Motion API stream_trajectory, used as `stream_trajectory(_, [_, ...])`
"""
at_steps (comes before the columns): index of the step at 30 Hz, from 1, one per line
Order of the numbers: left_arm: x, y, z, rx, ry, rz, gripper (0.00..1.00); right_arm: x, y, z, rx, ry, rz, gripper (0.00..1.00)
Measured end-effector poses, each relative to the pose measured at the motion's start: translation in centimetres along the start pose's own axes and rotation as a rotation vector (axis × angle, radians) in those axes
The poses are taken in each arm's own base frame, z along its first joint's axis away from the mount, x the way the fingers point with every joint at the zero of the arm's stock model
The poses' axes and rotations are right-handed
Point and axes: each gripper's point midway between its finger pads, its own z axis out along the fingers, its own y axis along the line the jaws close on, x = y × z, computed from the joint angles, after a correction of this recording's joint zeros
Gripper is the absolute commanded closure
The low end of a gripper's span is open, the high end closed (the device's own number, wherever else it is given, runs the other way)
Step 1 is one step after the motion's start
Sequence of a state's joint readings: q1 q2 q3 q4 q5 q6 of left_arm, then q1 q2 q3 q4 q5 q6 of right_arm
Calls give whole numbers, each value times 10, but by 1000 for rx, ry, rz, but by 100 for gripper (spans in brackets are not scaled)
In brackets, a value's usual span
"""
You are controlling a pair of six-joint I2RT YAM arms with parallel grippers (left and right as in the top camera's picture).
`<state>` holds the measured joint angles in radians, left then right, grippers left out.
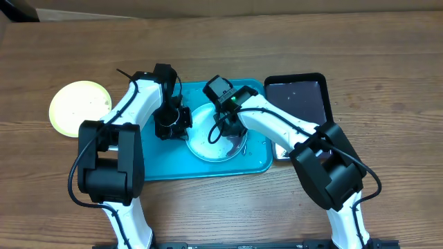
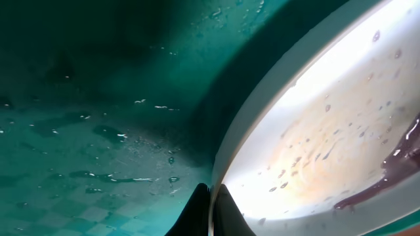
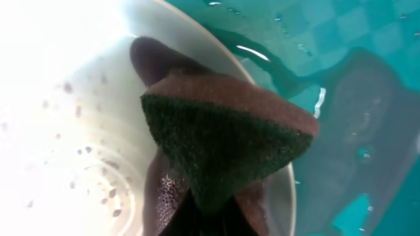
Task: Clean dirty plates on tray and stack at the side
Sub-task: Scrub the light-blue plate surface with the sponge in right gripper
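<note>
Right wrist view: our right fingers (image 3: pixel 200 226) clamp a folded sponge (image 3: pixel 223 144) pressed into the white plate (image 3: pixel 59 98), while our left fingers (image 2: pixel 193 215) pinch its rim. The plate sits in the wet tray (image 2: pixel 98 98), which looks slippery, so we should hold the rim firm and scrub in small circles. A yellow plate (image 1: pixel 79 107) lies aside on the surface (image 1: pixel 346 41).

Little room between left gripper (image 1: pixel 181 126) and right gripper (image 1: pixel 220 133): taken up by white plate (image 1: pixel 204 146), with sponge (image 3: pixel 223 151) on it under right gripper. Can pass left of left gripper over bare floor of tray (image 1: pixel 160 166), then left arm is in the way before yellow plate (image 1: pixel 79 107). Blocked right of right gripper by black tray (image 1: pixel 297 97) just beside tray rim.
</note>
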<state>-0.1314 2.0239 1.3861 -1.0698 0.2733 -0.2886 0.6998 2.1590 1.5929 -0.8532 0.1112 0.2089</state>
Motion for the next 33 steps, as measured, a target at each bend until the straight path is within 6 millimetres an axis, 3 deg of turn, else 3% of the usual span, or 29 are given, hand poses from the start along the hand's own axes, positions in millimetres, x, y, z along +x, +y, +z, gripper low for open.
stream_trajectory(15, [0, 4, 1, -20, -2, -1, 96, 10, 49, -7, -308, 66, -11, 96])
stream_trajectory(18, [0, 3, 1, -17, -1, -1, 96, 17, 61, -18, -427, 122, -25, 96])
stream_trajectory(21, [0, 2, 1, -10, -3, 0, 96, 4, 68, -47, -581, 147, -7, 96])
stream_trajectory(24, [0, 2, 1, -7, -2, 0, 96, -18, 55, -83, -663, 130, 22, 96])
stream_trajectory(27, [-1, 1, 1, -4, -4, 1, 96, -27, 26, -112, -694, 135, 42, 96])
stream_trajectory(30, [-1, 1, 1, -3, -3, 1, 96, -21, -6, -121, -672, 164, 73, 96])
stream_trajectory(33, [-2, 1, 1, -1, -7, 2, 95, -9, -46, -115, -580, 213, 118, 96])
